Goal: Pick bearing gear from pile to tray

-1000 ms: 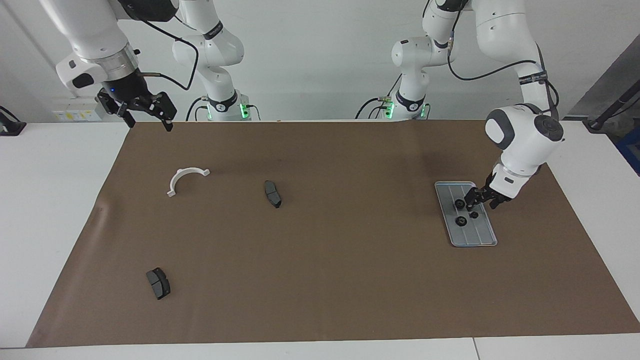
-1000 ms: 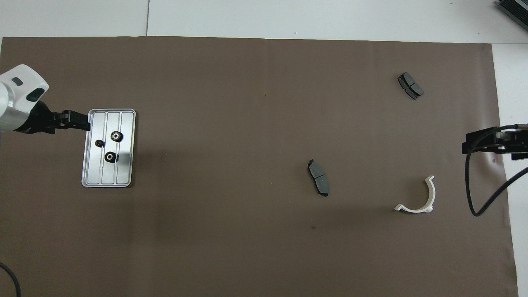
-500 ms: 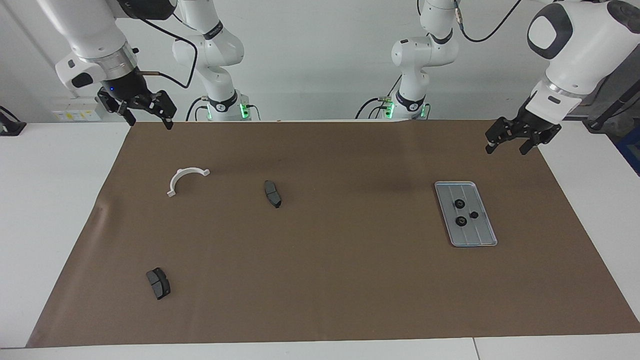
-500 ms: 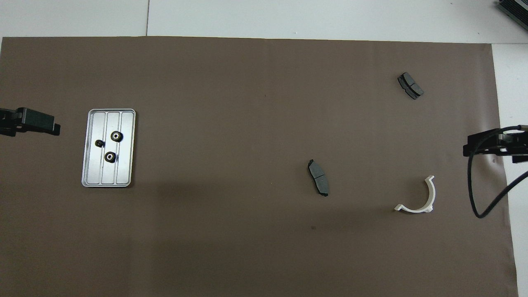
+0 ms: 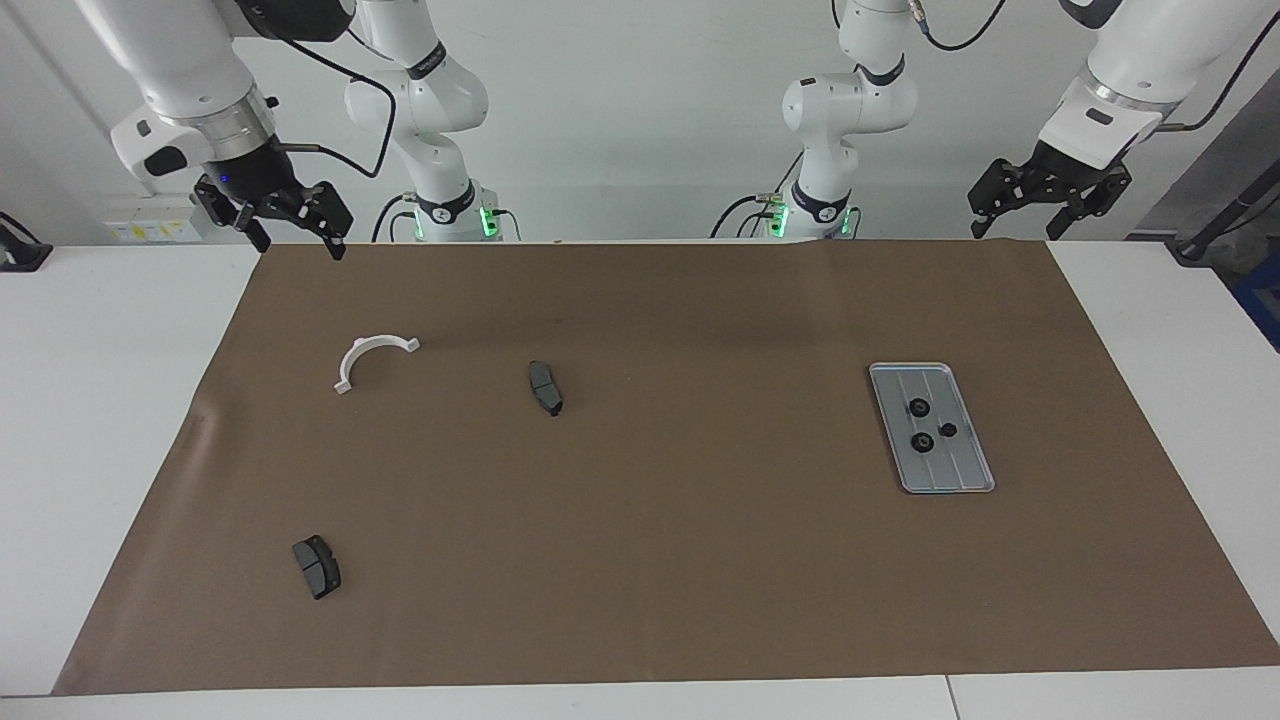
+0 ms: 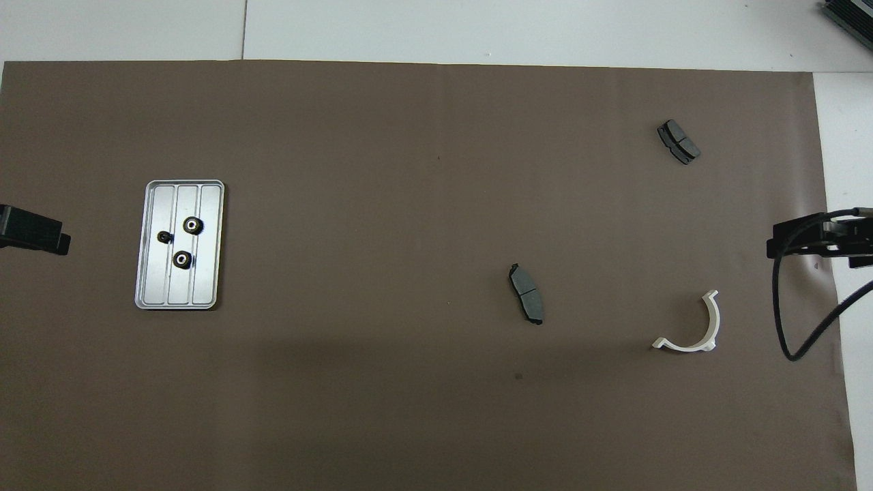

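The silver tray (image 5: 962, 472) (image 6: 204, 281) lies toward the left arm's end of the brown mat. Three small black bearing gears (image 5: 918, 406) (image 6: 194, 225) rest on it, close together. What is left of the pile is a white half-ring (image 5: 372, 358) (image 6: 692, 329) and two dark brake-pad pieces (image 5: 545, 387) (image 6: 526, 293), spread toward the right arm's end. My left gripper (image 5: 1012, 222) (image 6: 34, 234) hangs open and empty, high over the middle of the mat's left-arm end. My right gripper (image 5: 300, 243) (image 6: 811, 242) waits open and empty over the mat's edge at its own end.
The second brake-pad piece (image 5: 317, 566) (image 6: 678, 141) lies farthest from the robots, near the mat's corner at the right arm's end. A black cable (image 6: 784, 320) loops down from the right gripper. White table borders the mat on every side but the robots'.
My left gripper rose off the tray, empty, and drew back toward the left arm's end of the mat. The three gears stayed on the tray. The right arm has not moved.
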Motion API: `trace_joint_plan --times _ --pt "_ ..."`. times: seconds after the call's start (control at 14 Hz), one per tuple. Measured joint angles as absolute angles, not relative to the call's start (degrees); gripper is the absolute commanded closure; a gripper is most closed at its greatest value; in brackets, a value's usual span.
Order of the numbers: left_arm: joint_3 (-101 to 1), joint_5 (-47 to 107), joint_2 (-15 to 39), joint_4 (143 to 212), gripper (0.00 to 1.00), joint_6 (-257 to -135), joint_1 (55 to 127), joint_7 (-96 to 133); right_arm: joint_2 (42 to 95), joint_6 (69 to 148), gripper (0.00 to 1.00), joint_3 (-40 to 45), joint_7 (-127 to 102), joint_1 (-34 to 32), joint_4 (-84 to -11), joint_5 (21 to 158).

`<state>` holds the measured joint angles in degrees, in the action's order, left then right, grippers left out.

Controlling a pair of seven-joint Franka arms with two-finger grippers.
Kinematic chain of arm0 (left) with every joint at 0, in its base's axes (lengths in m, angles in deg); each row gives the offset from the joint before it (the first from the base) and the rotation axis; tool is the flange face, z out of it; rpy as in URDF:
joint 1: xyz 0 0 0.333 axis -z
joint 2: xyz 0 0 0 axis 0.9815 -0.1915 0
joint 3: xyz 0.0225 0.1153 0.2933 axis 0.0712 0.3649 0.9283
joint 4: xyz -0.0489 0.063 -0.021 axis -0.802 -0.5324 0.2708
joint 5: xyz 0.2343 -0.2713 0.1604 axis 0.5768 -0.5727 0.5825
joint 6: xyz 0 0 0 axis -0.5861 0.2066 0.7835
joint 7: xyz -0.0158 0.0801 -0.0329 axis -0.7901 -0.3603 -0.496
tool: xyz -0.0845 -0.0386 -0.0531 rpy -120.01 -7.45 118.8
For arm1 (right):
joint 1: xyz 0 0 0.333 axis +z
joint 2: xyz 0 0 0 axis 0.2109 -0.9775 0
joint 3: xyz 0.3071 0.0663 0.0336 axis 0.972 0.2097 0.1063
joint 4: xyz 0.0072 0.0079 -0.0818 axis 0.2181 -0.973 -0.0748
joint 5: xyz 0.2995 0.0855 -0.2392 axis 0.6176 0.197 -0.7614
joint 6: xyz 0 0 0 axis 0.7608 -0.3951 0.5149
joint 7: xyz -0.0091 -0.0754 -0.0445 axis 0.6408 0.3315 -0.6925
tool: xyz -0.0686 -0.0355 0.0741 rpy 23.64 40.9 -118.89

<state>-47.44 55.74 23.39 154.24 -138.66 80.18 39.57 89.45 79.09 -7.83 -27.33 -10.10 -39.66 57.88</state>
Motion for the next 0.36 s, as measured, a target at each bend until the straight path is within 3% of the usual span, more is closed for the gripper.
trace_joint_plan --times 0.36 --pt "-47.6 55.8 23.2 154.3 0.0 -138.9 80.2 39.6 89.4 79.1 0.0 -7.8 -27.3 -10.1 -39.7 58.1"
